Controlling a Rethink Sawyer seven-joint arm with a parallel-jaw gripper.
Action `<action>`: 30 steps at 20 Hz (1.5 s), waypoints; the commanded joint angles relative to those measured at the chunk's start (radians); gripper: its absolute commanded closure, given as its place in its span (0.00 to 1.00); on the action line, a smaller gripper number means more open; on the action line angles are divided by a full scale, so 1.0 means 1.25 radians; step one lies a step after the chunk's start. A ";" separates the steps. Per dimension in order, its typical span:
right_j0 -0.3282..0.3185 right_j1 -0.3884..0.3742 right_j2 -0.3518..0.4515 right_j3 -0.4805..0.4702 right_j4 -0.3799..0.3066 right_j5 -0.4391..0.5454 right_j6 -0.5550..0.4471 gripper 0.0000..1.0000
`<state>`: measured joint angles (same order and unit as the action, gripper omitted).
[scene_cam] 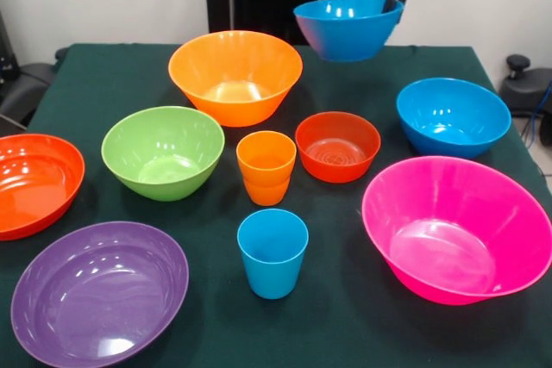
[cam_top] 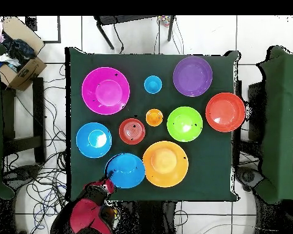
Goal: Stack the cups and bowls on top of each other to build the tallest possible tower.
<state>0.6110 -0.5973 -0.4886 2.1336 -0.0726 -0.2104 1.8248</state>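
Note:
My gripper [scene_cam: 395,2] is at the table's edge nearest me, shut on the rim of a blue bowl [scene_cam: 345,28] and holding it slightly tilted just above the cloth; both also show in the overhead view, gripper [cam_top: 109,180] and bowl [cam_top: 126,170]. On the table, each apart, sit an orange bowl [scene_cam: 235,75], a lime green bowl [scene_cam: 162,151], a small red-orange bowl [scene_cam: 337,146], a large red-orange bowl [scene_cam: 30,180], a second blue bowl [scene_cam: 453,116], a pink bowl [scene_cam: 453,226] and a purple bowl [scene_cam: 99,292]. Orange cups [scene_cam: 266,167] stand nested at the centre, with a light blue cup [scene_cam: 272,252] in front of them. No tower shows.
The dark green table [cam_top: 213,177] has bare cloth by the robot's side beyond the orange bowl. A cardboard box [cam_top: 21,64] and loose cables [cam_top: 48,164] lie on the floor beside it. Green-covered furniture [cam_top: 283,122] stands at one side.

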 commanded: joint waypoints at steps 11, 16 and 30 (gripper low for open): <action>-0.095 -0.070 0.093 -0.178 -0.025 0.147 0.042 1.00; -0.085 -0.036 0.079 -0.201 -0.009 0.108 0.062 1.00; -0.087 0.098 0.071 -0.210 -0.003 -0.070 0.101 1.00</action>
<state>0.5117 -0.5775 -0.4821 1.9311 -0.0761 -0.2338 1.8248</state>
